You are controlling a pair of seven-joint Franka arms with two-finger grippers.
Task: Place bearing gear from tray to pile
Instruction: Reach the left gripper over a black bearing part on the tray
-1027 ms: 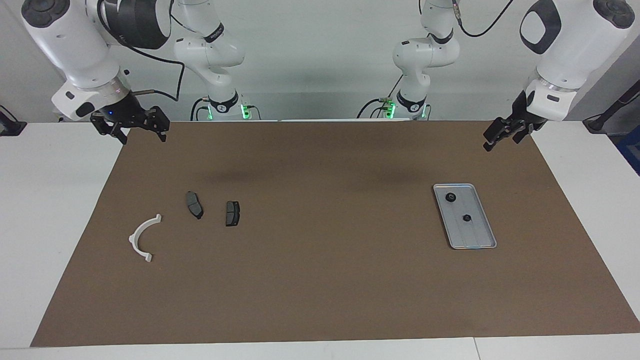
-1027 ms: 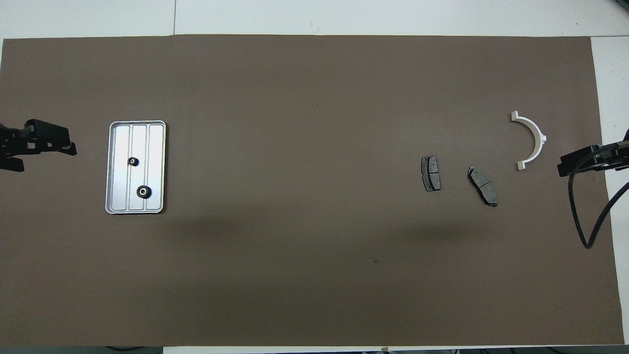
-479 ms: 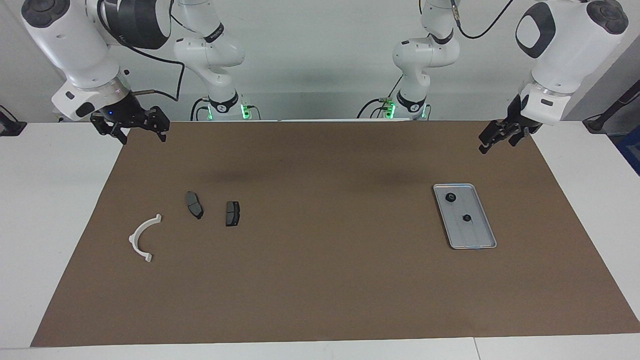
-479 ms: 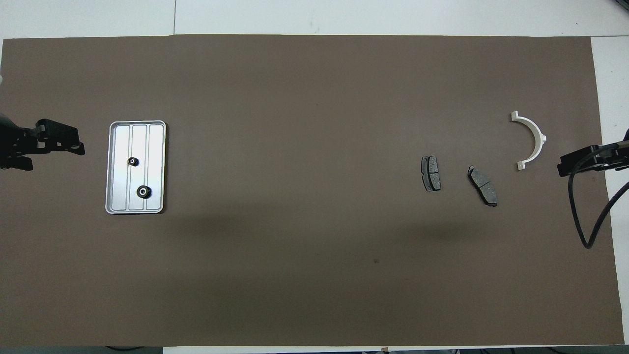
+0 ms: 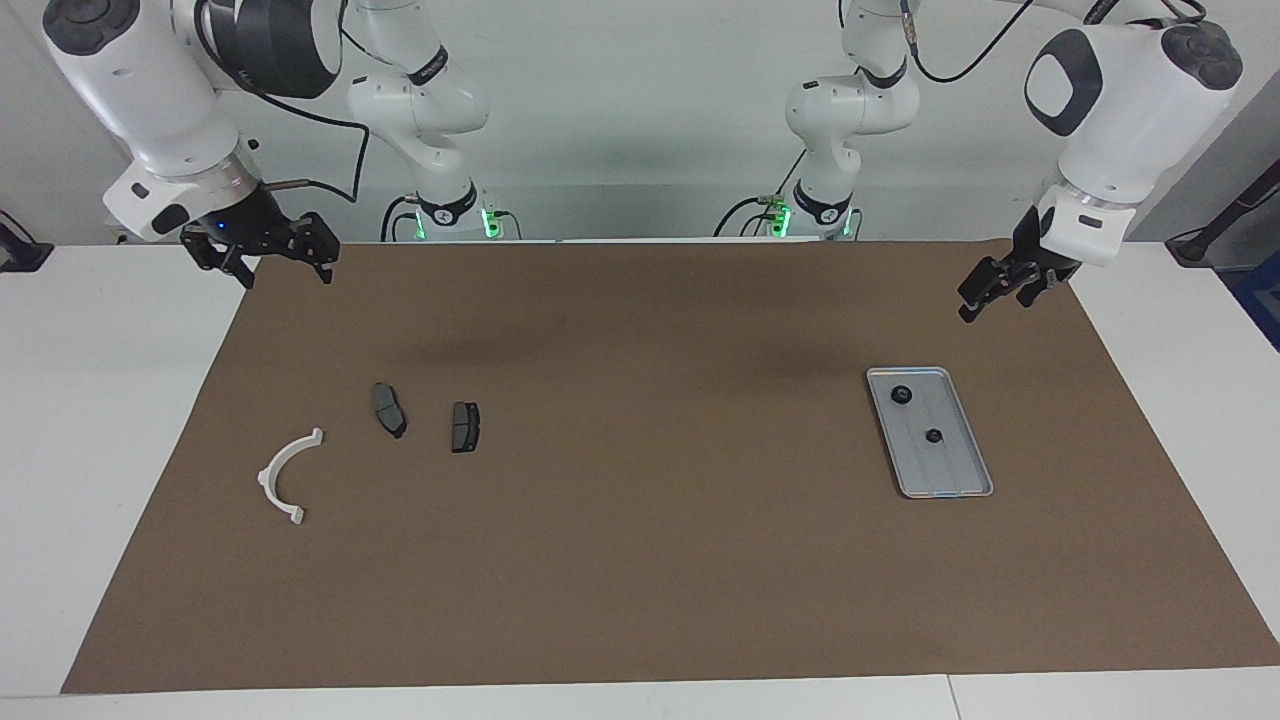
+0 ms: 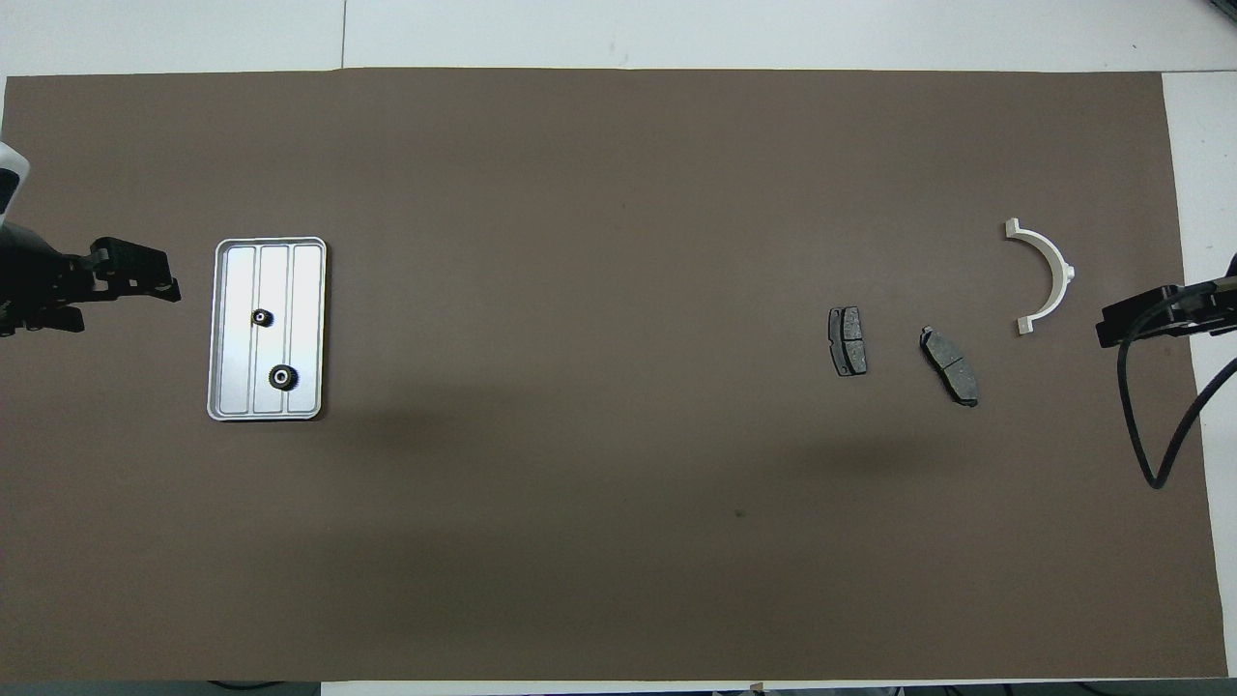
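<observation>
Left gripper [image 5: 985, 295] has advanced toward the tray [image 5: 962, 470], fingers spread wide and empty; right gripper [image 5: 268, 256] waits, likewise wide. Both gears [image 5: 902, 395] remain in tray. Risk: small gear slipping from pinch.

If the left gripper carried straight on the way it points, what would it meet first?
Probably the tray or a gear in it; the left gripper angles downward toward it, though depth is unclear.

A robotics lab: two white arms [image 5: 1100, 90] mounted at a mat-covered table [image 5: 640, 560].
</observation>
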